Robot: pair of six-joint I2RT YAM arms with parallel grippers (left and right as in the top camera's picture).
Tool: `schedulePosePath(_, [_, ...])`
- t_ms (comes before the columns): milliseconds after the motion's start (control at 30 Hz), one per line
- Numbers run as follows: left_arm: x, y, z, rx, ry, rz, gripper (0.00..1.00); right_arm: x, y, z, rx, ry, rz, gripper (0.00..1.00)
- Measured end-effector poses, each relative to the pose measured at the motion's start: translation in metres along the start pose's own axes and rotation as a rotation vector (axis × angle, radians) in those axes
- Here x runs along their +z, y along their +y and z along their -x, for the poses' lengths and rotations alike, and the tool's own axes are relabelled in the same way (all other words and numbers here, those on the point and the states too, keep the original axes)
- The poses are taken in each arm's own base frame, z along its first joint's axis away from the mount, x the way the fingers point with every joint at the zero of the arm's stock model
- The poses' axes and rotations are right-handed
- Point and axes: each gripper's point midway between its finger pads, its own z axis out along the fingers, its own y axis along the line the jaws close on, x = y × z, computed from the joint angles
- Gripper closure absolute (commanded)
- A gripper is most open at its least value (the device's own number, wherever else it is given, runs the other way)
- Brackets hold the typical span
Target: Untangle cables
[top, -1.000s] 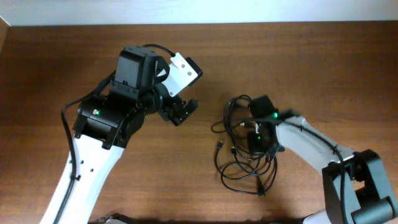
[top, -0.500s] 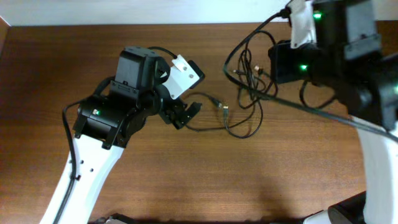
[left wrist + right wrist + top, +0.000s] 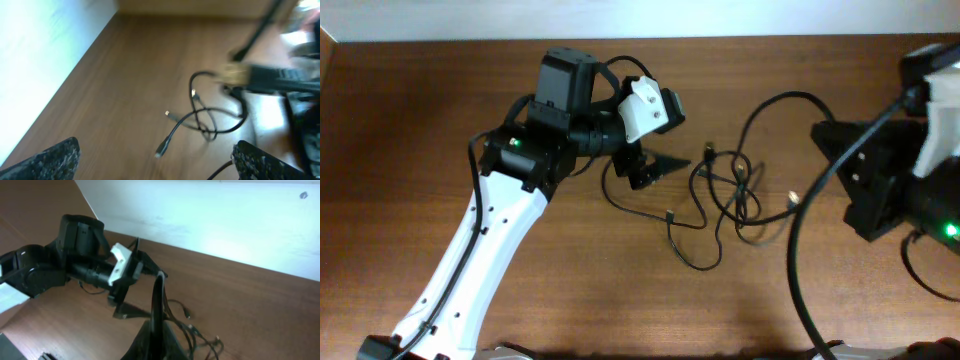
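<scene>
Presumably readied for a grasp, the left gripper (image 3: 660,170) hangs spread just beside the thin black cables (image 3: 725,195), lying in crossed loops on the wooden table (image 3: 620,300), while the right gripper (image 3: 156,305), pressed together, holding a black cable, stands raised clear.

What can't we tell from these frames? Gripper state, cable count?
- right gripper: shut, that much is clear.
- cables: cord count and crossings; too thin overhead, motion-blurred in the left wrist view.
- plug ends: type too small in every view.
</scene>
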Motion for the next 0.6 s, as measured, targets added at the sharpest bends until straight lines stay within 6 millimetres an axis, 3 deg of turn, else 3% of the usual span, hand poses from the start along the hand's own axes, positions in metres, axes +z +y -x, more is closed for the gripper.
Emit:
schedulePosePath(100, [-0.005, -0.035, 0.026, 0.032, -0.157, -0.201, 0.01, 0.003, -0.003, 0.0, -0.007, 0.005, -0.014, 0.96])
schedulePosePath(233, [-0.014, -0.058, 0.042, 0.037, -0.259, -0.335, 0.01, 0.004, -0.003, 0.0, -0.022, 0.007, -0.015, 0.96])
schedulePosePath(300, [-0.006, -0.063, 0.035, 0.01, -0.209, -0.334, 0.01, 0.004, -0.003, 0.0, -0.023, 0.007, -0.015, 0.96])
schedulePosePath(400, [0.042, -0.068, 0.005, -0.025, -0.062, -0.343, 0.01, 0.003, -0.003, 0.0, -0.023, 0.005, -0.014, 0.96])
schedulePosePath(467, [0.069, -0.059, -0.017, -0.031, 0.015, -0.314, 0.01, -0.002, -0.001, 0.0, -0.026, -0.004, -0.007, 0.96])
schedulePosePath(500, [0.072, -0.055, -0.023, -0.032, 0.037, -0.295, 0.1, -0.005, 0.0, 0.0, -0.028, -0.01, -0.005, 0.96])
schedulePosePath(533, [0.074, -0.052, -0.026, -0.031, 0.051, -0.282, 0.3, -0.006, 0.0, 0.0, -0.029, -0.013, -0.004, 0.96])
schedulePosePath(567, [0.075, -0.05, -0.028, -0.033, 0.062, -0.27, 0.67, -0.008, 0.002, 0.0, -0.031, -0.018, 0.0, 0.96])
schedulePosePath(600, [0.076, -0.046, -0.031, -0.02, 0.077, -0.245, 0.78, -0.009, 0.002, 0.0, -0.032, -0.02, 0.0, 0.96])
